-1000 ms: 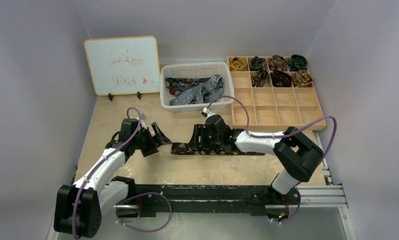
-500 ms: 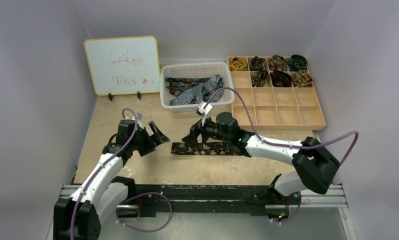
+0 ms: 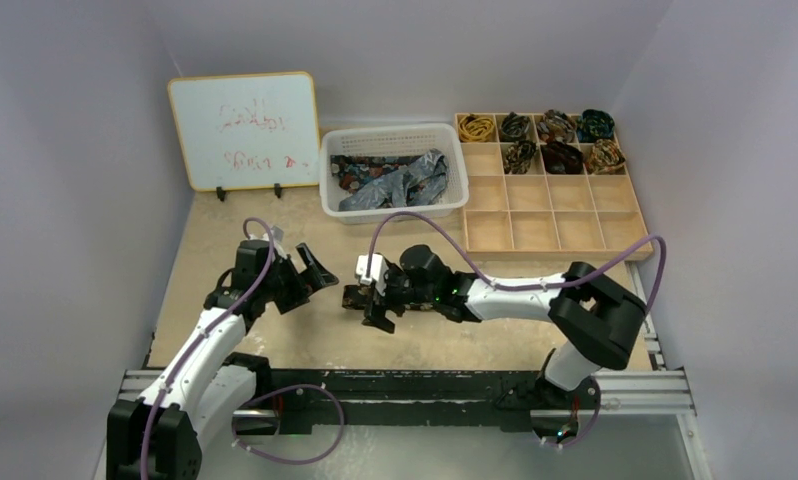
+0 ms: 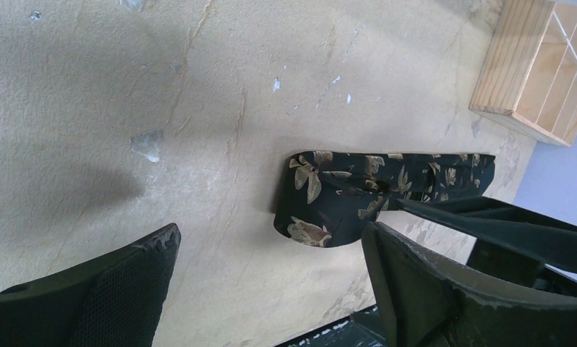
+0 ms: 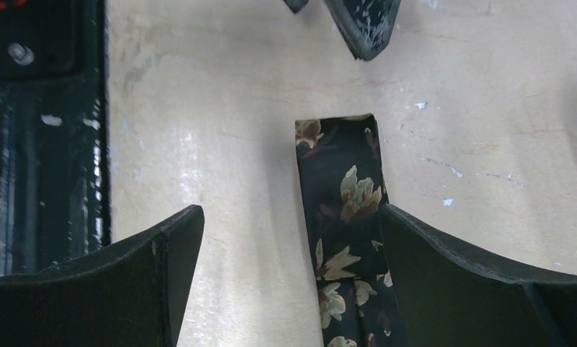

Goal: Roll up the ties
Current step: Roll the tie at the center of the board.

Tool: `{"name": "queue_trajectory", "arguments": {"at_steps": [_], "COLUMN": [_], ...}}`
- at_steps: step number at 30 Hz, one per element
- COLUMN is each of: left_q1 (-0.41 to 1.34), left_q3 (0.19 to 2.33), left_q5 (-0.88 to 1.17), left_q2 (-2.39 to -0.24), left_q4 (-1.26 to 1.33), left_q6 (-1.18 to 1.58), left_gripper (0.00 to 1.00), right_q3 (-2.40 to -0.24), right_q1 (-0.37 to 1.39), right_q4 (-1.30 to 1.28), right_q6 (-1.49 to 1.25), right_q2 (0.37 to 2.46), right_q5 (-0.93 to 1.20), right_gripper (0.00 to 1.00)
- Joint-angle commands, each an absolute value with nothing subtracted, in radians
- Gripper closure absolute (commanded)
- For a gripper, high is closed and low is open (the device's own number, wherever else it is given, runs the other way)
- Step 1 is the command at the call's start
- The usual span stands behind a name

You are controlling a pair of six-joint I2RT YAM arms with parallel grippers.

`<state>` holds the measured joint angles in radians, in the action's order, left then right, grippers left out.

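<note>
A dark tie with gold-brown leaf motifs (image 3: 352,296) lies flat on the table, mostly hidden under my right arm. My right gripper (image 3: 375,304) is open and low over its left end. In the right wrist view the tie (image 5: 341,217) runs between the open fingers, close to the right finger (image 5: 481,282). My left gripper (image 3: 320,274) is open and empty just left of the tie's end. In the left wrist view the folded end (image 4: 329,206) lies ahead of the open gripper (image 4: 271,271).
A white basket (image 3: 330,190) with several loose ties stands at the back centre. A wooden compartment tray (image 3: 555,232) at the back right holds several rolled ties in its far rows. A whiteboard (image 3: 243,130) stands at the back left. The black rail (image 3: 415,385) runs along the near edge.
My right gripper has swung left along the tie and come over its left end. My left gripper has stayed almost still.
</note>
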<state>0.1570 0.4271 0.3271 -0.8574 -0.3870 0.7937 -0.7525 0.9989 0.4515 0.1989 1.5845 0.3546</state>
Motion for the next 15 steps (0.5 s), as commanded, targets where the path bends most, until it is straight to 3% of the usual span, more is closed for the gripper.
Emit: {"name": "queue_trajectory", "arguments": {"at_steps": [1,9,15], "left_q1": [0.149,0.149,0.149], "left_q3": [0.424,0.437,0.428], "left_q5": [0.323,0.315,0.321], "left_q2": [-0.848,-0.871,-0.862], "left_q4": [-0.388,-0.387,-0.385], "left_q6": [0.803,0.790,0.795], "left_gripper": [0.05,0.05,0.05], "right_q3": [-0.813,-0.891,-0.963], "right_q1": [1.001,0.999,1.000], "right_q4": [0.422,0.307,0.272], "right_q6": [0.288,0.389,0.391], "right_q2": [1.603,1.671,1.777], "right_q5": [0.328,0.334,0.387], "right_gripper": [0.07,0.07,0.12]}}
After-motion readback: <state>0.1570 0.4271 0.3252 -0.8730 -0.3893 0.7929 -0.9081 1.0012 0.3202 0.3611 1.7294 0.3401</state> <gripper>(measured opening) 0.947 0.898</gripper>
